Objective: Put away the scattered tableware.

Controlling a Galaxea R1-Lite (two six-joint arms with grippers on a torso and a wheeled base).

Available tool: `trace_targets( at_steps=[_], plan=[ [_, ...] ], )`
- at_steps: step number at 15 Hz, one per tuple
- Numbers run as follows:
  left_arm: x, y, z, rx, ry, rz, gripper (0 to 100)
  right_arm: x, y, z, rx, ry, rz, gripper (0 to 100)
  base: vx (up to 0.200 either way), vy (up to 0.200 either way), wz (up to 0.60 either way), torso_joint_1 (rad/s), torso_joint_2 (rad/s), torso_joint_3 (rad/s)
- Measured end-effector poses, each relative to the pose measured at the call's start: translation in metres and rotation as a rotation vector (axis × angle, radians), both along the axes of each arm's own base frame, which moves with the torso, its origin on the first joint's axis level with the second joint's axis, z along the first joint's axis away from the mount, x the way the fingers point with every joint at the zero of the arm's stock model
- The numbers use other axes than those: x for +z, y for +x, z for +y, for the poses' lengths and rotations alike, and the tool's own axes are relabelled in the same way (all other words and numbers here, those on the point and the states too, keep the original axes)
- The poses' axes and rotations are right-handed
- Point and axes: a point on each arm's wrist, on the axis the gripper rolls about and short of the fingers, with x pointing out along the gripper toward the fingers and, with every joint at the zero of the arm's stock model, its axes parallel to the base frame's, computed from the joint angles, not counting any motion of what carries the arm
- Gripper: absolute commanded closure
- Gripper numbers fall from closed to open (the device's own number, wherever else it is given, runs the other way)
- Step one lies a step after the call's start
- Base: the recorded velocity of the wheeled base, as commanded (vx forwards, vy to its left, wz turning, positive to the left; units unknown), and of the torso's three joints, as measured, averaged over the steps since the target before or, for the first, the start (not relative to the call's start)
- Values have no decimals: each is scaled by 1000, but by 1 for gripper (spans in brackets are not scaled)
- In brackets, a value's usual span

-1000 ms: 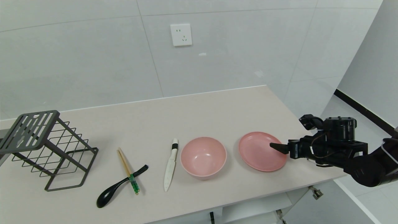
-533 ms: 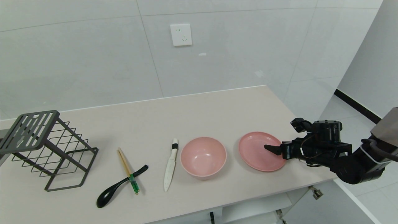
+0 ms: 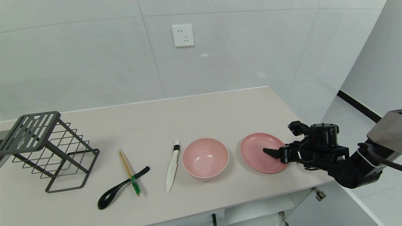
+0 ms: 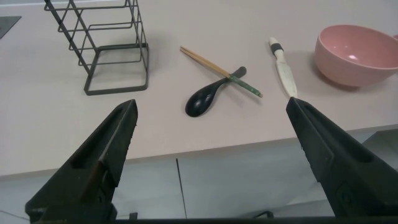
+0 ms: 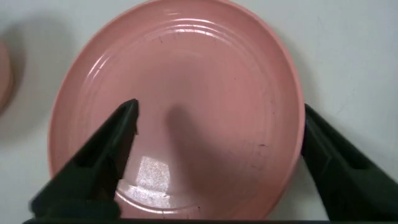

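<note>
A pink plate (image 3: 255, 150) lies at the right end of the beige counter (image 3: 220, 110), a pink bowl (image 3: 205, 158) just left of it. Further left lie a white knife (image 3: 172, 166), wooden chopsticks (image 3: 128, 171) and a black spoon (image 3: 119, 188) crossed under them. My right gripper (image 3: 270, 153) hovers low over the plate's right half; in the right wrist view it (image 5: 219, 111) is open, with the plate (image 5: 180, 106) spanning between its fingers. My left gripper (image 4: 210, 104) is open, off the counter's front edge, facing the spoon (image 4: 208, 99), chopsticks (image 4: 214, 65) and knife (image 4: 283, 67).
A dark wire rack (image 3: 44, 147) stands at the counter's left end, also in the left wrist view (image 4: 112, 37). The counter's right edge drops off just past the plate. The back half of the counter, along the tiled wall, is bare.
My right arm has moved left, carrying its open gripper from the plate's right rim further in over the plate. Tableware and rack have stayed in place.
</note>
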Motion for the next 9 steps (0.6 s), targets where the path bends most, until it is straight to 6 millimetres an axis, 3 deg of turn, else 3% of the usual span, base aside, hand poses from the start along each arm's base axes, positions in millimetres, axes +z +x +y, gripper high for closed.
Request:
trace_targets(
  at_steps=[6, 9],
  plan=[
    [0, 0, 0, -1, 0, 0, 0, -13, 1, -13, -76, -32, 34, 100, 0, 0, 0, 0, 0, 0],
    [0, 0, 0, -4, 2, 0, 0, -7, 0, -15, -82, -34, 24, 100, 0, 0, 0, 0, 0, 0]
  ],
)
